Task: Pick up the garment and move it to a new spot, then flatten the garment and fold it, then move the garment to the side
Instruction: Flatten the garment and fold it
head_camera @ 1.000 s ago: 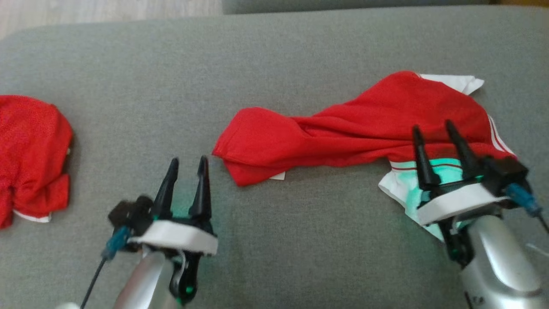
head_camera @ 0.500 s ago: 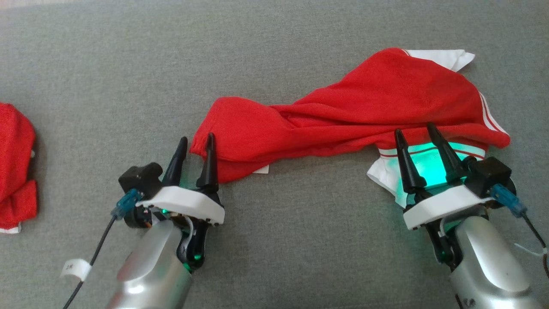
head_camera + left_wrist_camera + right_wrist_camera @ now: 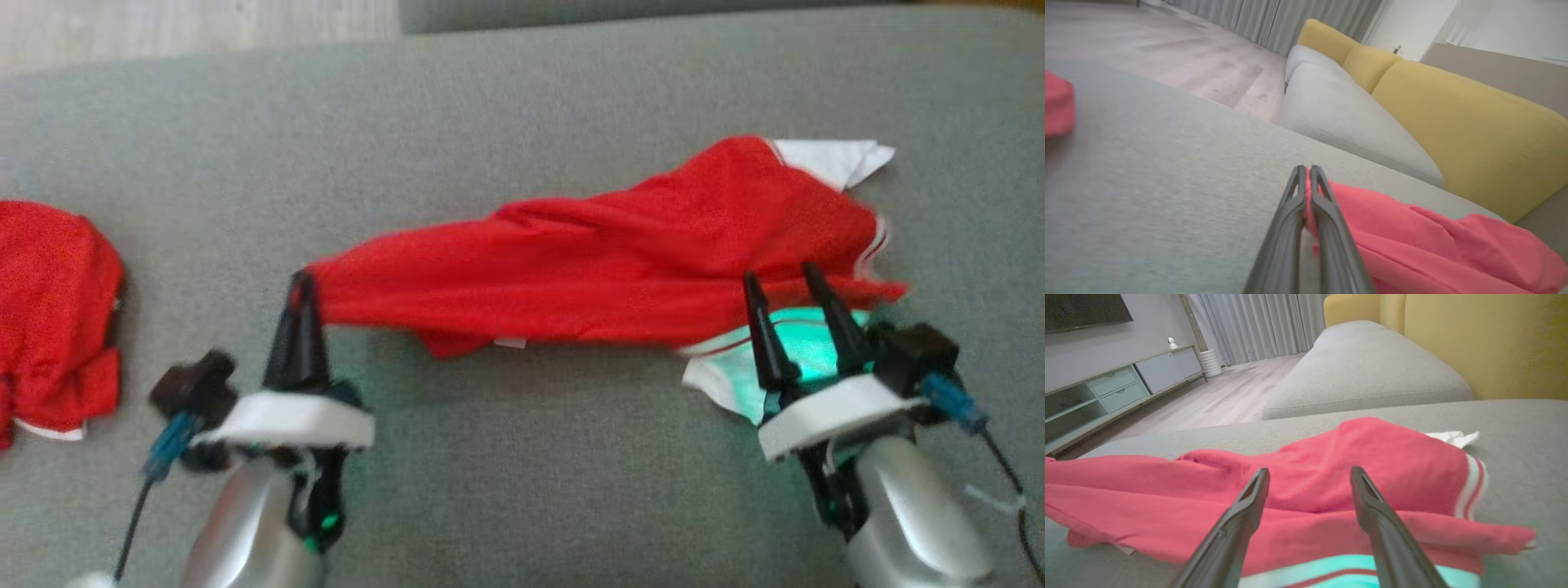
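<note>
Two end effectors at red garment (image 3: 604, 261), which lies across grey sofa cushion (image 3: 522, 98). On its left corner, left end effector (image 3: 301, 282) now clamped on cloth. A second ago its fingers stood apart, short of it. Cloth since drawn out leftward, twist mostly gone. Over white-striped hem, right end effector (image 3: 777, 272) still spread, gripping nothing. Judgement: one corner secured; right must close before lift. Well apart at far left, second red cloth (image 3: 57, 318).

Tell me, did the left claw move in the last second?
Yes. The left gripper, shut on the garment, has drawn leftward, closer to the red bundle.
</note>
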`<state>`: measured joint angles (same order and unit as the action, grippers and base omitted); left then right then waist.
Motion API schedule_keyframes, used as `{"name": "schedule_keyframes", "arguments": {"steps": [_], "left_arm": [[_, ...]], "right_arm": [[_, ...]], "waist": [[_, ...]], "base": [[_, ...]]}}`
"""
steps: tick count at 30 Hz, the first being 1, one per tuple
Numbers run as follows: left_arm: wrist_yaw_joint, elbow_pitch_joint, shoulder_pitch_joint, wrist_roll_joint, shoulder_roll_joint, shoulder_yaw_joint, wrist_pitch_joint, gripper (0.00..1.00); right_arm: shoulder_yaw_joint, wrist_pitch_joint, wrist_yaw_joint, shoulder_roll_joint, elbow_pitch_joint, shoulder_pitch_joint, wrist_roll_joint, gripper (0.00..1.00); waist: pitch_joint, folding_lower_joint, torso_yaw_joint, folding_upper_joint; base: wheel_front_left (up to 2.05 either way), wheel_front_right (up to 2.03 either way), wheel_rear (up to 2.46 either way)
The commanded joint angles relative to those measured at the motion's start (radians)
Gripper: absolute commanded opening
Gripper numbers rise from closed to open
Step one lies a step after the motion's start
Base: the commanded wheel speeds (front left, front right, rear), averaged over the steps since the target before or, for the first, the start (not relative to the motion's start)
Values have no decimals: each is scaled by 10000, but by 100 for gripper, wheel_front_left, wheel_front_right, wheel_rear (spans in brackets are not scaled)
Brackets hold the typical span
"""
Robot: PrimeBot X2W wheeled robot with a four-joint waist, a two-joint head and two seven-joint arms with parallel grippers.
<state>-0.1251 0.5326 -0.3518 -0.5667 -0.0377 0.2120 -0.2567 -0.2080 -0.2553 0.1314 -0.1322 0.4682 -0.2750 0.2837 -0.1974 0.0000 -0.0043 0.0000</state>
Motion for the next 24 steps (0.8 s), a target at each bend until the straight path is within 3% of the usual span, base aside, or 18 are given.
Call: {"name": "schedule_keyframes", "arguments": {"steps": [1,8,9,10,18,24], "left_arm": [[-56,-589,400,295,-138,-802,-51,0],[-56,-1277,1851,1216,-129,-2249,-51,0],[-56,-1326,2008,1420,-129,-2459,-51,33],[-56,-1421,2145,1677,-128,-2639,-51,100],[188,-2105,3304,3861,-127,-3055,-51,100],[425,-2109,3615,4184,-126,-2868,-51,100]], "right_arm": [[-209,-64,-7,109,-140,270,123,100],[-420,-64,-7,347,-37,701,227,100],[-438,-64,-7,385,-73,764,233,100],[-435,-64,-7,419,-132,829,213,100],[113,-64,-7,673,-1051,1478,-707,100],[334,-64,-7,801,-1220,1766,-1053,100]], "waist": [[516,0,172,0],[1122,0,225,0],[1207,0,225,0],[1278,0,215,0],[1765,0,21,0],[1869,0,-24,0]], "base": [[0,0,0],[0,0,0],[0,0,0],[0,0,0],[0,0,0],[0,0,0]]}}
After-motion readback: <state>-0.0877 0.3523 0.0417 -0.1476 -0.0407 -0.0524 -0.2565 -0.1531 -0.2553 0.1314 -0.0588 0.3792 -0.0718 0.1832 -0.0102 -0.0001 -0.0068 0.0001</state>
